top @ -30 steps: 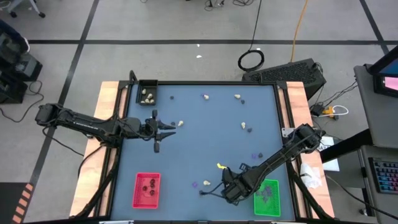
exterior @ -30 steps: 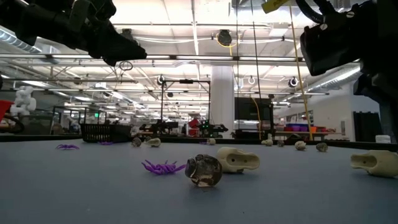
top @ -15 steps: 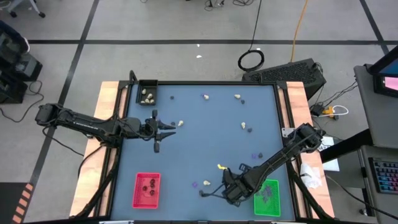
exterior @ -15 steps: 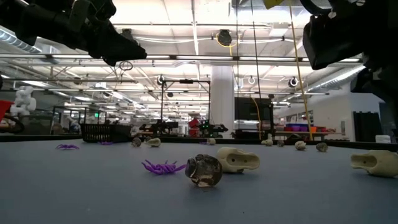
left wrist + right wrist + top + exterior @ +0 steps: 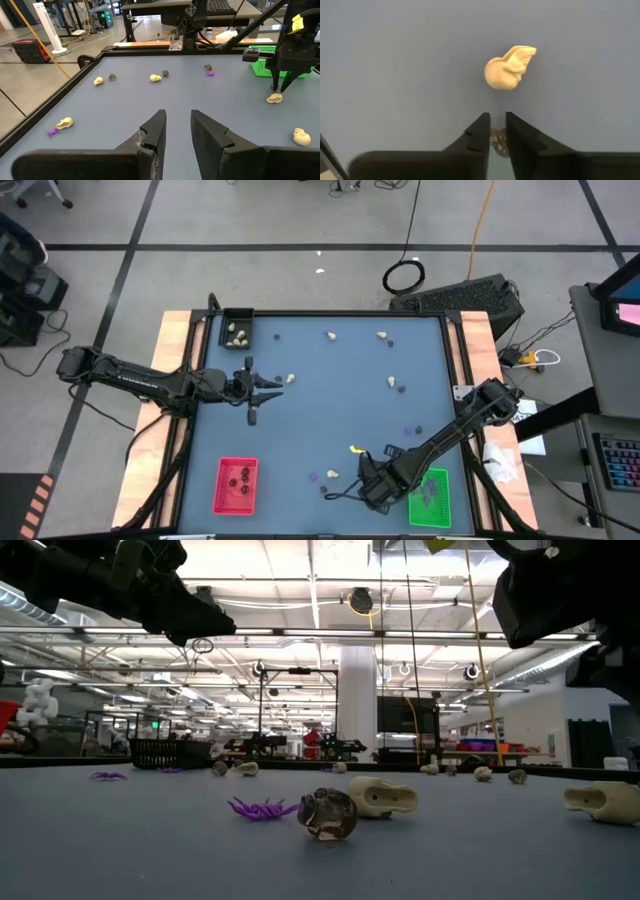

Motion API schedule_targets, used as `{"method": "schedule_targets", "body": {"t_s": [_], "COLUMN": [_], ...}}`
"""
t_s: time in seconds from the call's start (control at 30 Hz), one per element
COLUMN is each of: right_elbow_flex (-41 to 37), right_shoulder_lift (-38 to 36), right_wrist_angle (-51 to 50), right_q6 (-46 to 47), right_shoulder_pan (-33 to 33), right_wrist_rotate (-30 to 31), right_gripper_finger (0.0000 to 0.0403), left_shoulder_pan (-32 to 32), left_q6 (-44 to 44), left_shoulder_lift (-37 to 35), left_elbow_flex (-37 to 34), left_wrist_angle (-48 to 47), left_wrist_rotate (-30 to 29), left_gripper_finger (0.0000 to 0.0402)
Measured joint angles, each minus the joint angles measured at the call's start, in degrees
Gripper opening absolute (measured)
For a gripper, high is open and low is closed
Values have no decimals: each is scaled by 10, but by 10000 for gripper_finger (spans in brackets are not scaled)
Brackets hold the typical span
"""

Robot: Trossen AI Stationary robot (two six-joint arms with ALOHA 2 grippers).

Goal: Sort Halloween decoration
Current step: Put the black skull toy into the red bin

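Tiny Halloween trinkets lie scattered on the blue table point(image 5: 330, 410). Near the front edge, a black lump point(image 5: 328, 814), a cream lump point(image 5: 506, 70) and a purple bit point(image 5: 262, 808) rest close together. My right gripper point(image 5: 497, 120) points down above another black lump farther right, which shows through the narrow gap between its open fingers. It holds nothing, and no finger reaches the table in the low view. My left gripper point(image 5: 177, 114) waits open and empty above the table's left part point(image 5: 268, 385).
A black tray point(image 5: 224, 330) with cream lumps stands at the far left. A red tray point(image 5: 221, 485) with black lumps stands at the near left, and a green tray point(image 5: 445, 498) with purple bits at the near right. More trinkets point(image 5: 381, 335) lie across the far half.
My right gripper has rolled a little about its downward line while staying above the other black lump. The trinkets on the table have not moved.
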Motion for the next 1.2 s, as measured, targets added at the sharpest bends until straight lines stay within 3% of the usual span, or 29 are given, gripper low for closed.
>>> {"method": "schedule_targets", "body": {"t_s": [0.3,0.47,0.9,1.2], "right_elbow_flex": [57,35,-32,-47], "right_shoulder_lift": [-1,-1,-2,-4], "right_wrist_angle": [-88,-71,7,17], "right_q6": [-32,-108,-167,-167], "right_shoulder_pan": [4,16,13,11], "right_wrist_rotate": [-13,-11,-11,-24], "right_gripper_finger": [186,209,154,60], "left_shoulder_pan": [0,0,0,0], "left_q6": [0,0,0,0], "left_shoulder_lift": [0,0,0,0], "left_elbow_flex": [0,0,0,0], "left_wrist_angle": [-1,-4,-11,-10], "left_wrist_rotate": [0,0,0,0], "left_gripper_finger": [84,84,84,84]}}
